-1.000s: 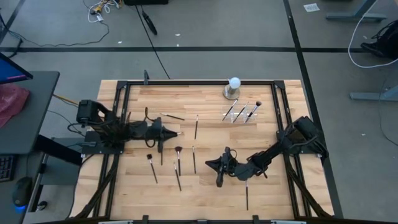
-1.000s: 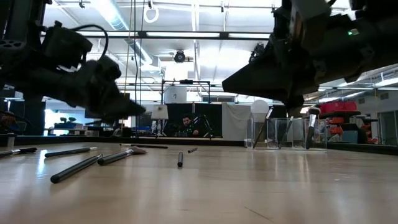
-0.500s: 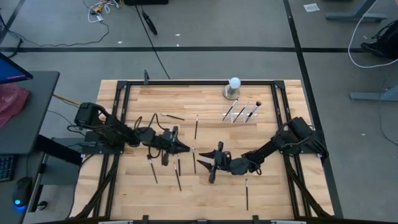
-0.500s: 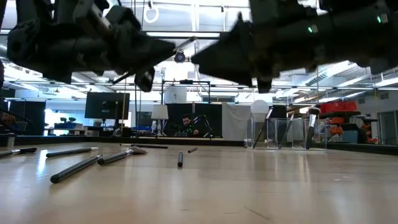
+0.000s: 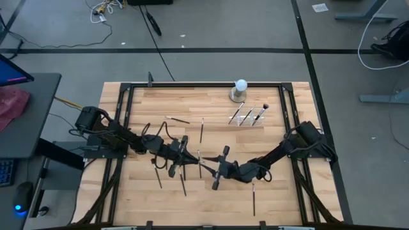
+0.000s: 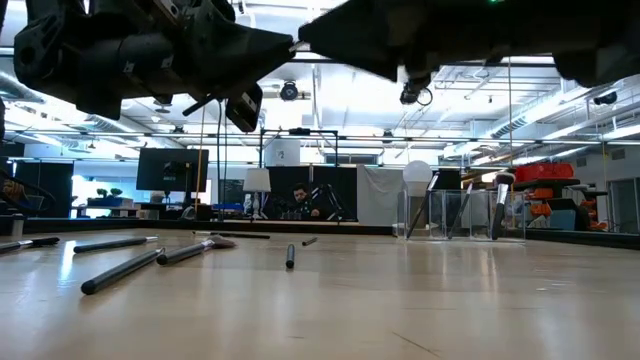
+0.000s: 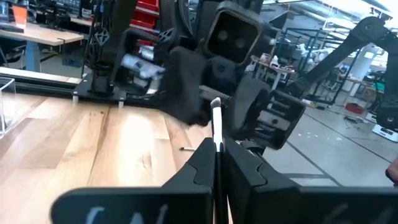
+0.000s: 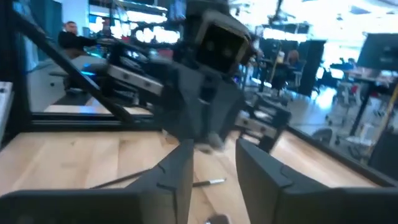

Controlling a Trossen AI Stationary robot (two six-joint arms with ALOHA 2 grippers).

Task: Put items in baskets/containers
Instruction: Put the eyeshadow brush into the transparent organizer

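While the left gripper point(image 7: 216, 163) clamps a brush point(image 7: 216, 127), the right gripper point(image 8: 214, 171) faces it, fingers parted.

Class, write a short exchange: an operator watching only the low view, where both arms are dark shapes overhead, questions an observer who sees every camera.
Operator: Does the left gripper hold anything?
Observer: Yes. Its wrist view shows it shut on a thin brush.
Operator: And the right gripper?
Observer: Its fingers stand apart with nothing clamped between them.
Operator: Where are they over the table?
Observer: From above, tip to tip near the middle.
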